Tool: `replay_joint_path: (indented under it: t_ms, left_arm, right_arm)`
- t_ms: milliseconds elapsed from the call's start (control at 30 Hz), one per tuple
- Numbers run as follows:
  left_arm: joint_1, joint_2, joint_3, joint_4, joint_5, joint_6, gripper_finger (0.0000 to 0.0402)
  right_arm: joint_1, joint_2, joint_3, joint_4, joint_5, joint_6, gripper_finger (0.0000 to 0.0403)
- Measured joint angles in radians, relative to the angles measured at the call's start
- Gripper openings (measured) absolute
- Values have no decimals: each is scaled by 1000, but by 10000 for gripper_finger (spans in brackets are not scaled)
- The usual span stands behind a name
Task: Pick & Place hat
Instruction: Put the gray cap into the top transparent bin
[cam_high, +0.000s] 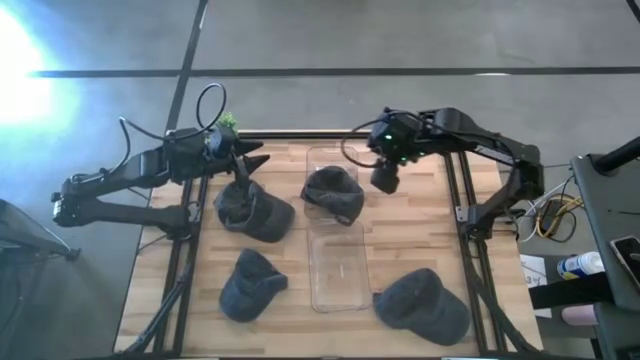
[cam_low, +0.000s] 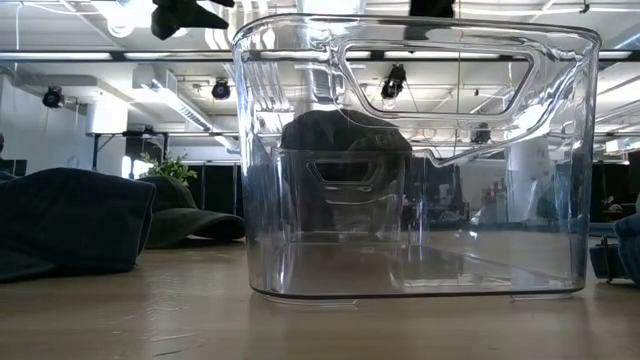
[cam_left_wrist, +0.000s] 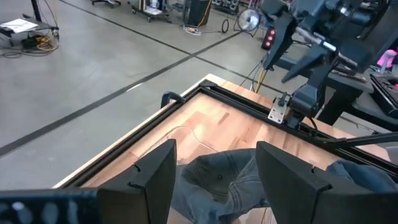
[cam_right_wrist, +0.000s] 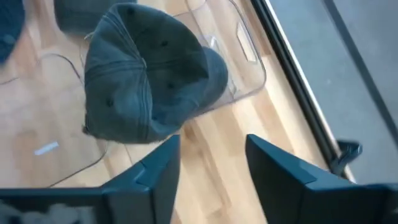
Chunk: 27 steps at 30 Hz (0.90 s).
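Hat (cam_high: 333, 193) number one sits in the far end of the clear bin (cam_high: 338, 280), its brim draped over the rim, just below and to the side of my right end effector (cam_high: 385, 180), whose fingers stand apart with nothing between them. I judge the risk here is that cap sliding off the rim onto the desk (cam_high: 400, 240), since it rests half on the edge rather than down inside.

My left end effector (cam_high: 240, 185), fingers also apart, hangs right above a second hat (cam_high: 252, 210); closing on a thin fold of fabric could let it slip on the lift. Two more hats (cam_high: 250, 285) (cam_high: 422, 305) lie well off, nearer me. Both arms reach inward from the desk's sides, the right wrist pitched downward, the left nearly level.
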Motion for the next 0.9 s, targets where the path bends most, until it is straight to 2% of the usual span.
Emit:
replay_joint_path:
  t_ms: [267, 333, 600, 900]
  left_arm:
    - [0, 2, 0, -28, 62, -18, 213]
    - [0, 2, 0, -52, 80, -36, 213]
    - [0, 21, 0, -223, 154, -141, 213]
    - [1, 111, 0, -435, 156, -210, 213]
  right_arm:
    - [4, -165, -278, 10, 0, 138, 36]
    - [4, -202, -345, 23, -2, 162, 16]
    - [3, -333, -521, 140, -6, 233, 13]
    - [3, -383, -567, 148, -6, 244, 13]
